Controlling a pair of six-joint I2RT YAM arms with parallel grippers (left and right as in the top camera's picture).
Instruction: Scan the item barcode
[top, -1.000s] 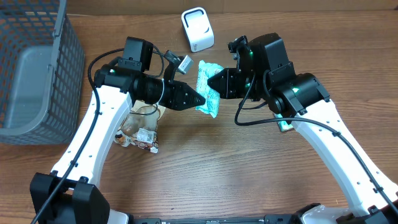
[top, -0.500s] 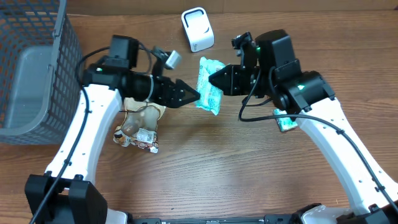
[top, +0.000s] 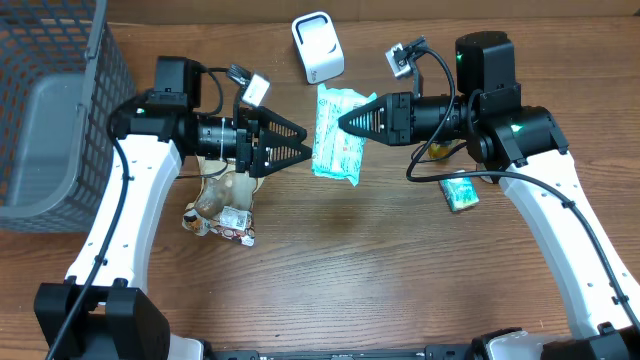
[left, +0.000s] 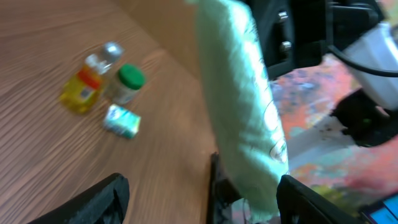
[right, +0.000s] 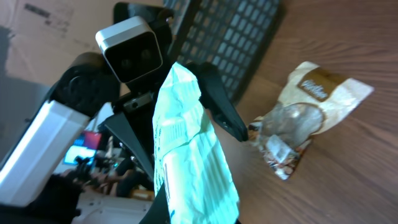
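Green packet (top: 335, 140) hangs above the table (top: 400, 290) between the two arms, pinched at its edge by the right gripper (top: 346, 124) alone — the left gripper (top: 305, 141) stands spread just beside it, touching nothing. A second ago the left one pinched it too; it has since let go and drawn back. Lifting and handover look done — showing the barcode to the white scanner (top: 318, 46) remains.

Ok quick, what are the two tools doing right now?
Left tool: open, holding nothing.
Right tool: closed, holding the green packet.
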